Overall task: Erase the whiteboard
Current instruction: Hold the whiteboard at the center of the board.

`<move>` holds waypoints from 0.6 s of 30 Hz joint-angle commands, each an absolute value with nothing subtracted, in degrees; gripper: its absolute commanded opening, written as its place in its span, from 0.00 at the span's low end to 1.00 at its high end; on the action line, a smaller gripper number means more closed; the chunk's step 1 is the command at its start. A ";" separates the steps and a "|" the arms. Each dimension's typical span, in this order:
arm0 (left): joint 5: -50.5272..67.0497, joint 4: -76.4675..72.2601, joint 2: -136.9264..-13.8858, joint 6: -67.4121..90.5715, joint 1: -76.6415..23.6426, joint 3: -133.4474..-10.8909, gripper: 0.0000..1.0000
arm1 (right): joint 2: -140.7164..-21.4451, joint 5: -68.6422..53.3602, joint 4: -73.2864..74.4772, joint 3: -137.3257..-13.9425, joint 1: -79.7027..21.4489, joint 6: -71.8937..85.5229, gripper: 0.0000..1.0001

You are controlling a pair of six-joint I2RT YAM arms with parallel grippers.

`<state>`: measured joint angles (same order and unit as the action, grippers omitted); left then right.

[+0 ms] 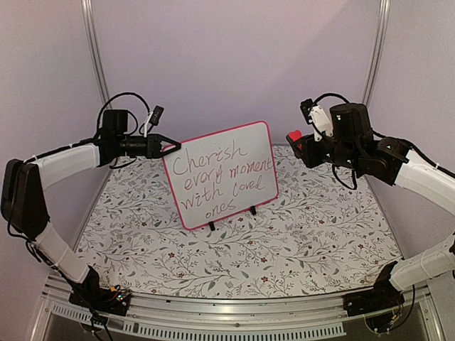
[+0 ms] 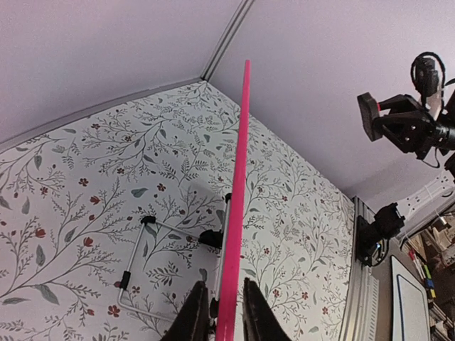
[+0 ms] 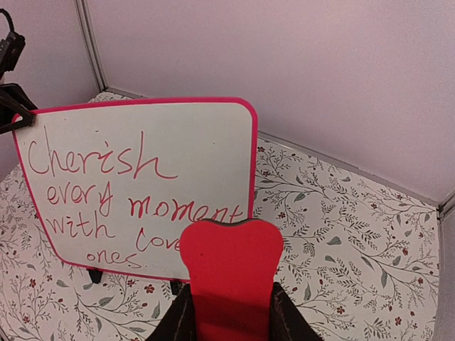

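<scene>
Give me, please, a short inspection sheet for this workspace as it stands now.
Surface: floral tablecloth, lying flat over the table.
Job's things: whiteboard upright on black feet, mid-table, red handwriting unerased; red eraser held off the board.
Clutter: nothing seen.
Grippers: left gripper straddles the whiteboard's pink edge, grip unclear; right gripper shut on the eraser, facing the writing.
Cables: black cables loop at both wrists, clear of the board.
Surroundings: plain lilac walls, metal corner posts.
</scene>
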<state>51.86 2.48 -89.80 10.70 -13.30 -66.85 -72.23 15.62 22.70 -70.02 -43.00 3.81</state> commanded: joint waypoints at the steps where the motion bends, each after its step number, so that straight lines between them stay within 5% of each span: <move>1: 52.27 3.39 -91.38 10.63 -14.14 -67.10 0.13 | -71.28 15.20 22.13 -69.88 -42.62 3.88 0.30; 5: 51.61 4.21 -91.77 10.84 -14.47 -67.65 0.00 | -71.28 15.35 22.21 -70.04 -42.63 3.79 0.30; 18: 44.57 -1.93 -83.86 19.15 -21.65 -59.09 0.00 | -72.17 8.05 20.36 -70.55 -44.29 2.44 0.30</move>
